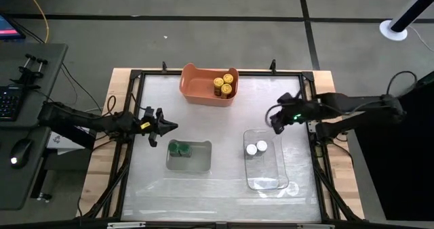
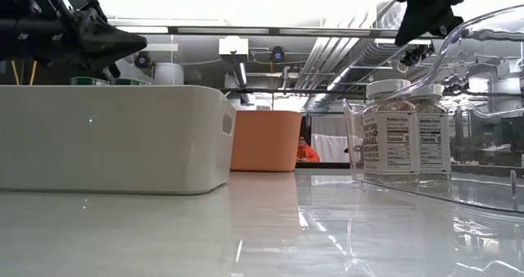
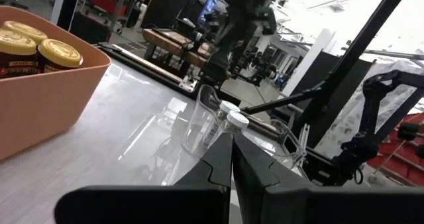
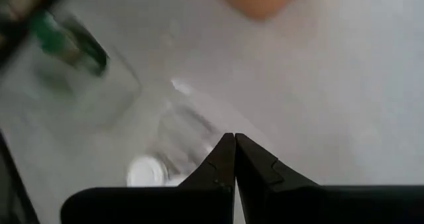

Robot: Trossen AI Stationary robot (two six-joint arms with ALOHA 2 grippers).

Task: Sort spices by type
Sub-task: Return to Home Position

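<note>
Several yellow-capped jars (image 1: 224, 84) stand in the orange bin (image 1: 196, 87) at the far middle. Two green-capped jars (image 1: 180, 148) stand in the grey tray (image 1: 201, 157). Two white-capped jars (image 1: 256, 148) stand in the clear tray (image 1: 266, 178); they also show in the low view (image 2: 405, 129). My left gripper (image 1: 173, 127) is shut and empty, above the table just beyond the grey tray's far-left corner. My right gripper (image 1: 277, 125) is shut and empty, above the clear tray's far end.
A dark frame (image 1: 217, 74) borders the shiny white work surface. Bare surface lies between the two trays and along the near edge. A desk with a keyboard and mouse (image 1: 20, 148) stands left of the table.
</note>
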